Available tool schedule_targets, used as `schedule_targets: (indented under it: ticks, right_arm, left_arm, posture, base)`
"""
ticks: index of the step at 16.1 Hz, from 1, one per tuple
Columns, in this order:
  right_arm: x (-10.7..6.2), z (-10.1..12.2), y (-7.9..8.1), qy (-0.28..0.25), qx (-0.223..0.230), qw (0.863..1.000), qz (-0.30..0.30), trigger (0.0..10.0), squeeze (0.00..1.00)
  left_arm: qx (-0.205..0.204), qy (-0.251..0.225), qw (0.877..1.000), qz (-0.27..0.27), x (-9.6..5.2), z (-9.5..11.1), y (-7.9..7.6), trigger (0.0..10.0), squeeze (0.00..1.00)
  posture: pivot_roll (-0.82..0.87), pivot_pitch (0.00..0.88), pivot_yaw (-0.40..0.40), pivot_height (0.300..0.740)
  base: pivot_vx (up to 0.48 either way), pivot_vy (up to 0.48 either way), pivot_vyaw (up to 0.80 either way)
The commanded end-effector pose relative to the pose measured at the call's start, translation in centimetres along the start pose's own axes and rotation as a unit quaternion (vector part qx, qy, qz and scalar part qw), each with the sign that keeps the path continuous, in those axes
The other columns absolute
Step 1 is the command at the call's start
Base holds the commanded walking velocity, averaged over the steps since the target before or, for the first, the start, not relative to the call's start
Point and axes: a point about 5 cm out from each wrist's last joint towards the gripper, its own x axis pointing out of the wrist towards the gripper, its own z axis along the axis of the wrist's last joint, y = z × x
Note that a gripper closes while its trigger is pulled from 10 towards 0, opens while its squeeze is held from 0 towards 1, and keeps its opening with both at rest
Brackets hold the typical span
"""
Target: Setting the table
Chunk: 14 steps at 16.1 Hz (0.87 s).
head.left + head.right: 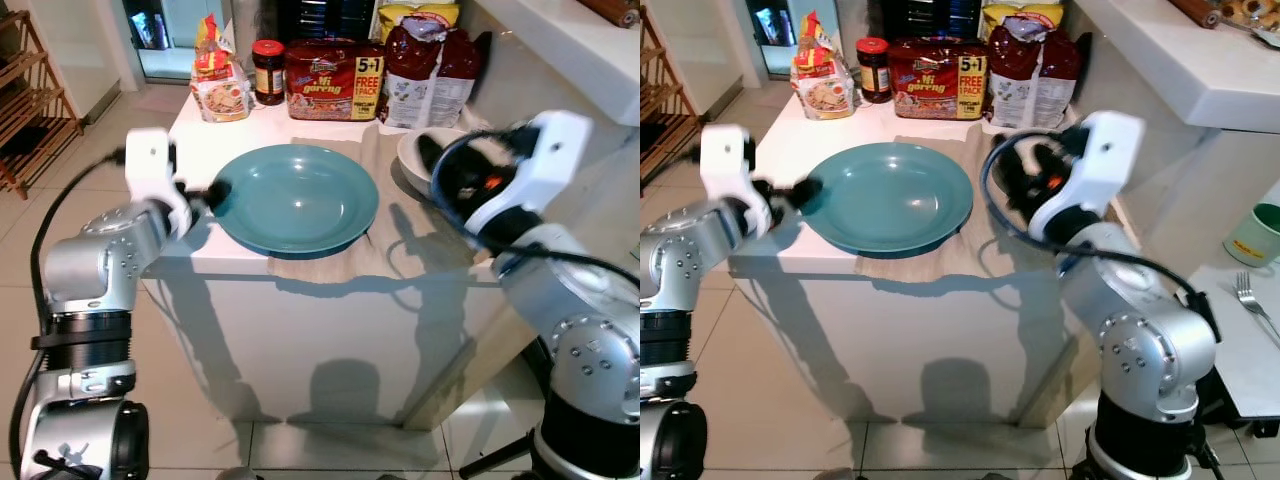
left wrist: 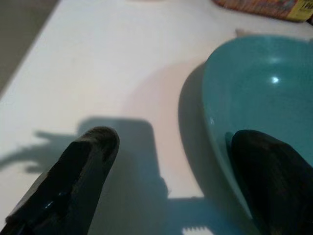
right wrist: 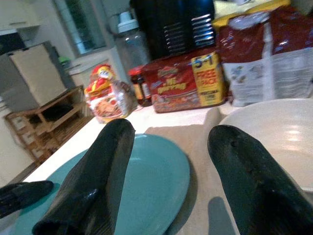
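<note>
One teal plate (image 1: 296,197) sits on my white table (image 1: 215,143), lying on a beige cloth (image 1: 400,235). One white bowl (image 1: 420,152) is just beside it on my right. Along the back edge I count five food items: one small snack bag (image 1: 220,75), one dark jar with a red lid (image 1: 268,70), one red noodle multipack (image 1: 333,80) that reads "Mi goreng" and "5+1 FREE PACK", one dark red bag (image 1: 430,70) whose print I can't read, and one yellow bag behind it. My left end effector (image 2: 166,171) is spread open and empty, its fingers either side of the plate's near-left rim. My right end effector (image 3: 168,176) is also wide open, holding nothing, hovering near the bowl.
</note>
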Motion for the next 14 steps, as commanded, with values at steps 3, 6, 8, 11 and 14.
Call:
schedule_targets:
  ticks: [3,6,8,11,14]
  right_arm:
    - [0.2,-1.0,0.1,0.016,0.002,1.000,0.016,10.0,0.00]
    - [0.3,-1.4,0.3,0.025,0.012,0.999,0.030,10.0,0.00]
    - [0.2,-2.0,0.4,0.037,0.018,0.998,0.048,10.0,0.00]
    - [0.1,-2.7,0.2,0.053,0.014,0.997,0.050,10.0,0.00]
    - [0.0,-2.8,0.3,0.056,0.012,0.997,0.057,10.0,0.00]
  left_arm:
    - [-0.025,0.040,0.999,-0.008,0.3,-0.6,0.5,10.0,0.64]
    - [-0.105,0.041,0.990,-0.080,0.6,-0.5,-0.6,10.0,0.16]
    - [-0.145,0.030,0.981,-0.125,0.7,0.3,-1.6,10.0,0.00]
    - [-0.144,0.051,0.977,-0.149,1.1,-0.1,-2.5,10.0,0.00]
    - [-0.144,0.067,0.976,-0.147,1.4,-0.7,-2.8,0.0,0.00]
  posture:
    - [0.08,0.000,-0.030,0.740]
    - [0.08,0.000,-0.030,0.740]
    - [0.07,0.000,-0.025,0.740]
    - [0.07,0.000,-0.024,0.740]
    - [0.07,0.000,-0.019,0.740]
  base:
    - [0.000,0.000,0.00]
    - [0.000,0.000,0.00]
    - [0.000,0.000,0.00]
    - [0.000,0.000,0.00]
    - [0.000,0.000,0.00]
